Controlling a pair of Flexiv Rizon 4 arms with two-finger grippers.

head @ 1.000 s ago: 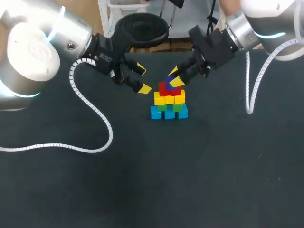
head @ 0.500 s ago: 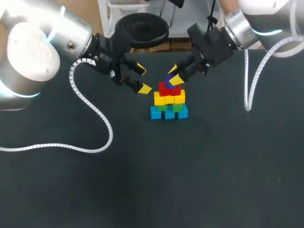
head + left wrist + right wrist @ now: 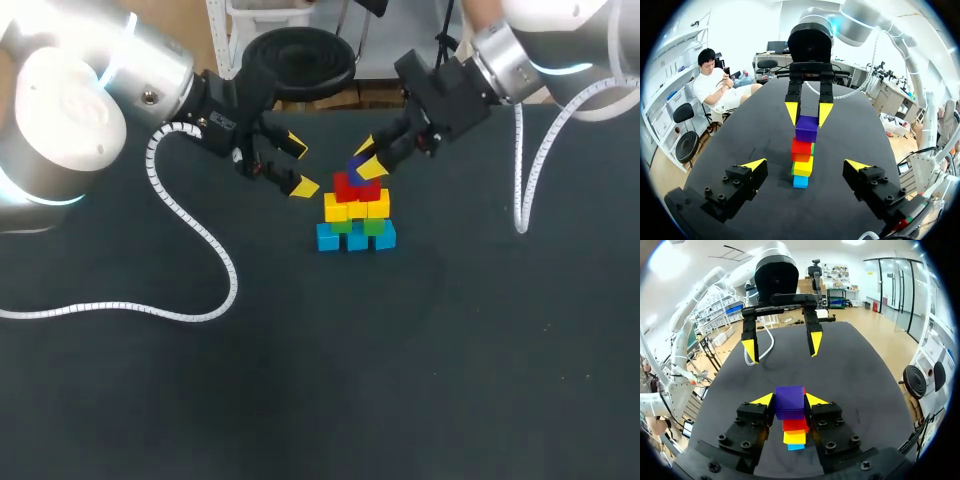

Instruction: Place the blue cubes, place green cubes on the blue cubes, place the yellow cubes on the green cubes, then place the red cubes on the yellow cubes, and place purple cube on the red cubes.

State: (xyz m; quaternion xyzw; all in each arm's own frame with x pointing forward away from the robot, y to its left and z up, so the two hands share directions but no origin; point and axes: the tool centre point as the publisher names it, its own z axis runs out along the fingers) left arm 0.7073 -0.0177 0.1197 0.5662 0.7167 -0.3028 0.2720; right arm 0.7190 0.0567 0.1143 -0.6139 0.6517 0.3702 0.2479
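Note:
A stepped stack stands mid-table: blue cubes at the base, then green cubes, yellow cubes and red cubes. A purple cube tops it, right on the red layer. My right gripper is shut on the purple cube, one finger on each side, with red, yellow and blue cubes below. My left gripper stands open just left of the stack, touching nothing. In the left wrist view the left gripper faces the stack, the purple cube and the right gripper.
The dark table stretches wide in front of the stack. My left arm's white cable loops over the table's left part, and the right arm's cable hangs at the right.
My right gripper has shifted very slightly back and left with the purple cube in it. The left arm and the stack have not moved.

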